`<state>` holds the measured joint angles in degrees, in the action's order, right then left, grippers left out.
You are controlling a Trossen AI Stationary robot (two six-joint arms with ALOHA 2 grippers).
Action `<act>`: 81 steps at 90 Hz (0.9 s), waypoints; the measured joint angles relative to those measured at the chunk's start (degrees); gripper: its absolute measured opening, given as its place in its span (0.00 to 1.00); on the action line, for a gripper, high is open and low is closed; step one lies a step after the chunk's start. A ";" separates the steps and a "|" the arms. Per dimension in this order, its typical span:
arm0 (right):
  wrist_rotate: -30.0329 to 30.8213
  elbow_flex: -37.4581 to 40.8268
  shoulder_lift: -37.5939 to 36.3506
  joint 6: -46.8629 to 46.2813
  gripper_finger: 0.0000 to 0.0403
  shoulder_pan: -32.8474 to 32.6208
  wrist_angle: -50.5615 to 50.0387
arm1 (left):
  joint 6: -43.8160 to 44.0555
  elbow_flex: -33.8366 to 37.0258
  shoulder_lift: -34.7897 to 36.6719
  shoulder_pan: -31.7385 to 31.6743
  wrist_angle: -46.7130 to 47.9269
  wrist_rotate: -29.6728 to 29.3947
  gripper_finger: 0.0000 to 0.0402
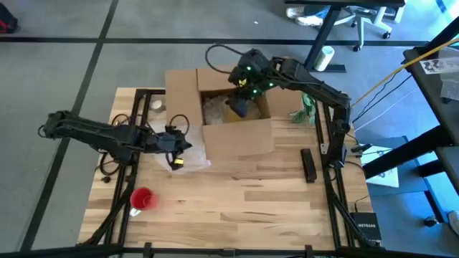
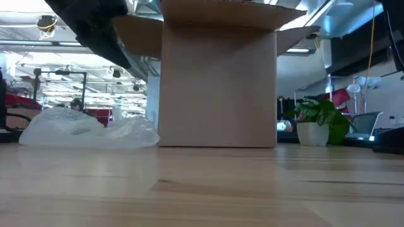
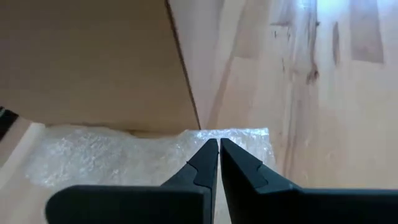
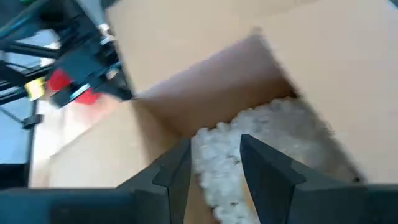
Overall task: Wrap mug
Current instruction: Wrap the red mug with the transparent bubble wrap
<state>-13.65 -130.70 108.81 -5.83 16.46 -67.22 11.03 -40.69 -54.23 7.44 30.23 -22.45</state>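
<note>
So the big open brown cardboard box [image 1: 215, 115] sits toward the far side of the light wooden tabletop [image 1: 244, 201], flaps folded out, and it's partly filled with clear bubble wrap [image 4: 249, 149].

The right gripper [image 1: 242, 100] is hanging over the box's opening, pointed down at the bubble wrap. Its fingers [image 4: 267, 174] are spread a moderate way apart with nothing between them, just the white fill showing through the gap.

The left gripper [image 1: 179, 143] is just beside the box's left front corner, down low over a crumpled sheet of clear bubble wrap [image 3: 124, 155] that lies against the foot of the box. Its fingers [image 3: 202, 165] are pressed together, or close enough that only a hairline slit shows. I honestly can't tell if a bit of the wrap is pinched in there or if the tips are just resting over it. From table height the wrap [image 2: 88, 129] looks like a low frosty heap left of the box.

As for the mug: the only thing that could be it is a small red cup-like object [image 1: 142, 199] sitting on the tabletop well in front of the box and off to its left, near the front-left corner, apart from both grippers and from the wrap. It's too small to make out a handle.

Other bits: a small green potted plant in a white pot [image 2: 319, 123] stands just right of the box, and a flat black bar-shaped thing [image 1: 308, 165] lies on the tabletop right of the box's front flap.
</note>
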 joint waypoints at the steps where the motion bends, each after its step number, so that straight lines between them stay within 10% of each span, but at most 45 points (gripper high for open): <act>1: 0.00 -0.12 0.00 -0.05 0.31 -0.37 -0.25 | 0.12 0.00 0.38 0.00 0.25 0.00 0.00; 49: 10.65 3.05 0.11 -3.09 0.04 -27.13 5.06 | 5.35 0.00 14.73 1.85 14.18 0.00 0.00; 81: 13.04 17.97 8.96 -11.53 0.00 -31.62 24.42 | 8.66 0.00 16.74 8.47 18.80 -0.01 0.00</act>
<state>-0.61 -112.72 117.77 -17.36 -15.16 -42.80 19.68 -40.69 -37.49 15.91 49.03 -22.46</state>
